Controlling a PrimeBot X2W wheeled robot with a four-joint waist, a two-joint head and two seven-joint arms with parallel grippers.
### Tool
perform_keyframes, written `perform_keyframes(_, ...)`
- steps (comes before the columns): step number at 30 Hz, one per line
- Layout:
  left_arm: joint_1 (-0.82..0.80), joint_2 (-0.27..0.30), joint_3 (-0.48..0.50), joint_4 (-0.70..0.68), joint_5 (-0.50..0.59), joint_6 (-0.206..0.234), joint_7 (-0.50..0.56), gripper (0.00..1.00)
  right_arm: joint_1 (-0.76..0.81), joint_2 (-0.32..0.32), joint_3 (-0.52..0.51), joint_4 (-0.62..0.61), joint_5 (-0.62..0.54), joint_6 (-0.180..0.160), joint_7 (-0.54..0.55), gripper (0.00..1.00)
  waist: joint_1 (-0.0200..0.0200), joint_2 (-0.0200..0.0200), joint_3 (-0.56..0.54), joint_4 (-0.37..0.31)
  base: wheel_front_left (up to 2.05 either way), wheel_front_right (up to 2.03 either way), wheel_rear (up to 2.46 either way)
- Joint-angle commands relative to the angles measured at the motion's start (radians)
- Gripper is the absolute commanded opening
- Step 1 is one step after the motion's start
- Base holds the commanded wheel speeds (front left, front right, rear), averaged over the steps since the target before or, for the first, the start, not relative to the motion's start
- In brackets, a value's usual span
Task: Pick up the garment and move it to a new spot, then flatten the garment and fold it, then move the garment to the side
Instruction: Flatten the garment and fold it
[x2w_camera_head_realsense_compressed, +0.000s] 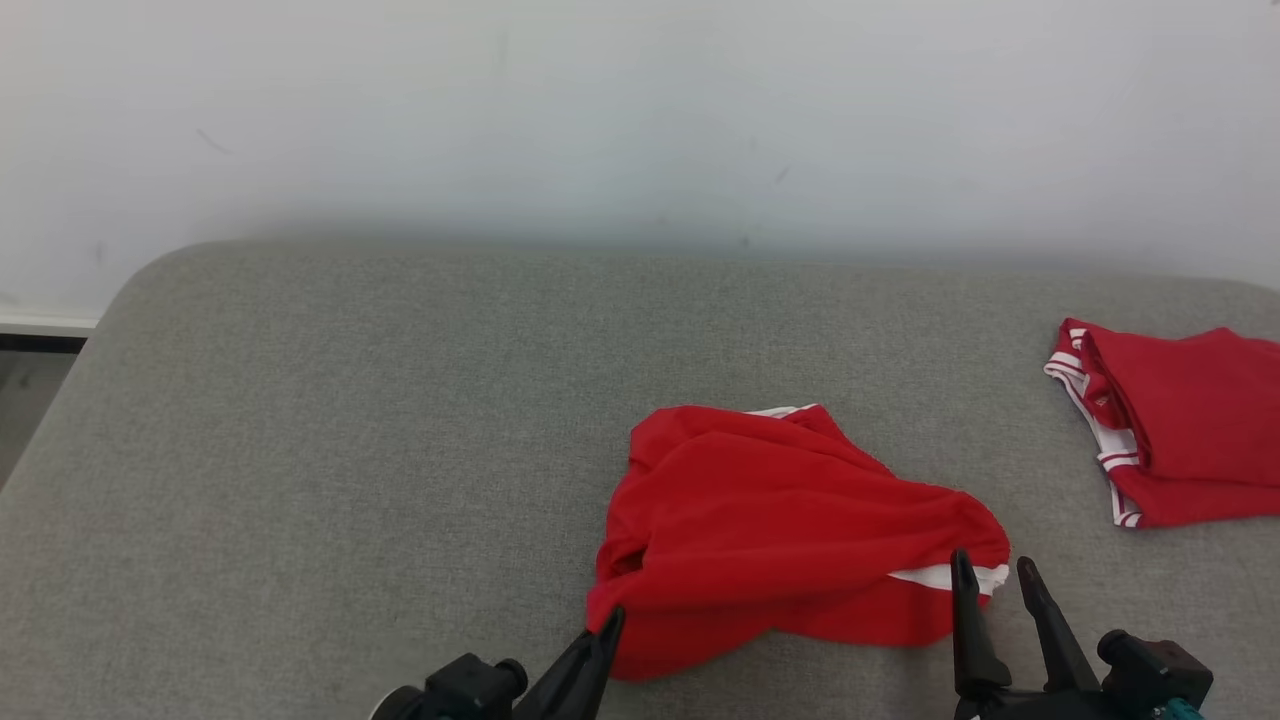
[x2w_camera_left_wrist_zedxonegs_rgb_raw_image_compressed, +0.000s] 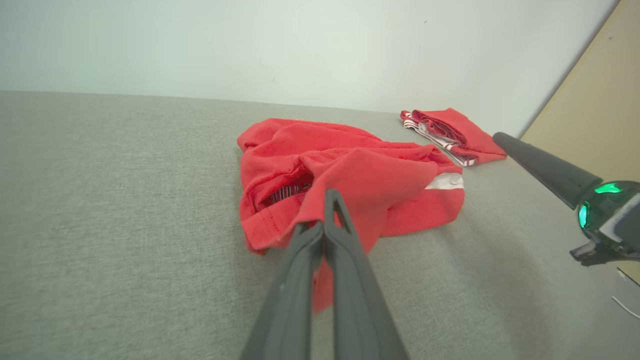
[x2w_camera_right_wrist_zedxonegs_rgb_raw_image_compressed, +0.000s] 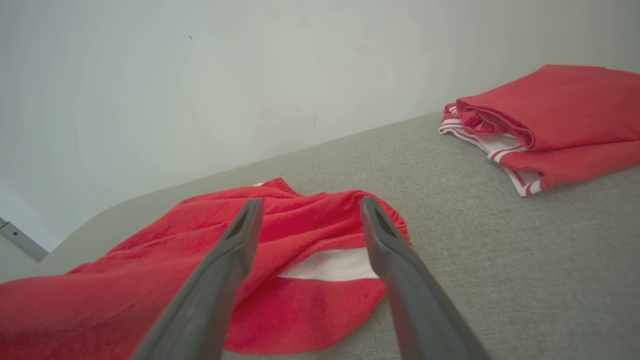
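Two grippers meet one cloth at the near edge of the scene. The left gripper (x2w_camera_head_realsense_compressed: 610, 628) we see clenched: its two dark fingers lie pressed together, and in the left wrist view a fold of red cloth is pinched between them. The right gripper (x2w_camera_head_realsense_compressed: 992, 568) stands released, its fingers spread in a V. Their tips are at the garment's near right corner, one on either side of a white band (x2w_camera_head_realsense_compressed: 940, 577); whether they touch the cloth we cannot tell.

Between the two grippers lies the garment (x2w_camera_head_realsense_compressed: 780, 520), red, crumpled and bunched in loose folds, resting on the near middle of a grey padded surface (x2w_camera_head_realsense_compressed: 350, 450). Its near left hem is the part the left gripper grasps, and a white-edged rim shows at its far side. In the left wrist view we note an opening in the cloth with striped fabric inside.

Well apart, toward the right edge of the surface, rests a second red garment (x2w_camera_head_realsense_compressed: 1190, 440), folded flat, with red-and-white striped trim along its left side. A plain white wall (x2w_camera_head_realsense_compressed: 600, 120) rises behind the surface.
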Motion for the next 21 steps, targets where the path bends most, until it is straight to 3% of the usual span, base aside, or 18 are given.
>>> perform_keyframes(1,0.023,0.020,0.004,-0.046,-0.002,0.013,0.016,0.00,0.011,0.000,-0.002,0.001,0.003,-0.003,-0.002,1.00,0.0000,0.0000,0.003,0.017,0.00,0.00,0.00)
perform_keyframes(9,0.131,0.133,0.008,-0.420,0.007,0.103,0.176,0.00,-0.005,0.000,-0.008,0.002,0.003,-0.003,-0.002,1.00,0.0000,0.0000,0.022,0.040,0.00,0.00,0.00)
perform_keyframes(12,0.153,0.149,0.016,-0.513,-0.012,0.120,0.211,0.00,-0.013,0.000,-0.010,0.006,-0.002,-0.003,-0.002,1.00,0.0000,0.0000,0.033,0.039,0.00,0.00,0.00)
perform_keyframes(16,0.132,0.162,0.038,-0.526,-0.023,0.119,0.211,0.00,-0.033,0.000,-0.008,0.007,-0.008,-0.003,-0.002,1.00,0.0000,0.0000,0.045,0.024,0.00,0.00,0.00)
perform_keyframes(21,0.053,0.162,0.072,-0.379,-0.010,0.096,0.153,0.00,-0.055,0.000,-0.003,0.007,-0.017,-0.003,-0.001,1.00,0.0000,0.0000,0.061,-0.030,0.00,0.00,0.00)
